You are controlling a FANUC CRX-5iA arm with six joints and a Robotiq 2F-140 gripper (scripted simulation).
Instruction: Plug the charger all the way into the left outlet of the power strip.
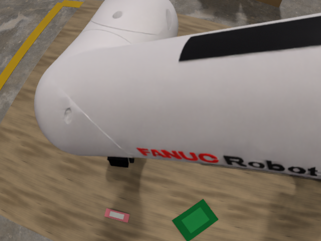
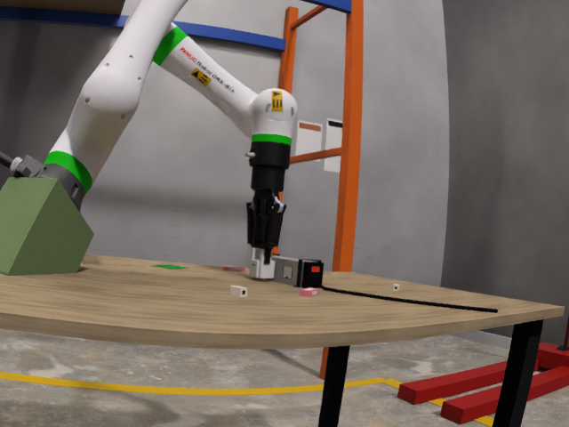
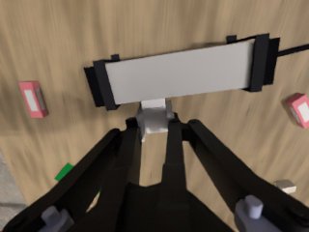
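Down at the power strip (image 3: 181, 72) on the tabletop (image 2: 138, 303), we see the jaws closed on the white charger (image 3: 155, 117), gripping it by its sides. From the wrist view the charger's front end is touching the strip's long face, toward the left part of it, and no prongs show between the two, so we judge that they have entered the slots. Whether the charger is pressed fully home, we cannot tell: the contact line is partly hidden and too small to read for a gap or a tilt. In the exterior view the gripper (image 2: 262, 257) hangs straight down from the wrist, with the charger low on the tabletop and tight against the strip's long face, toward its far end. The top view gives us almost nothing here, as the white arm (image 1: 181, 103) fills it.

So we count pickup, carry and alignment as done, and insertion as well under way or nearly complete. What is left: a final push if any gap remains, then opening the jaws and backing off.
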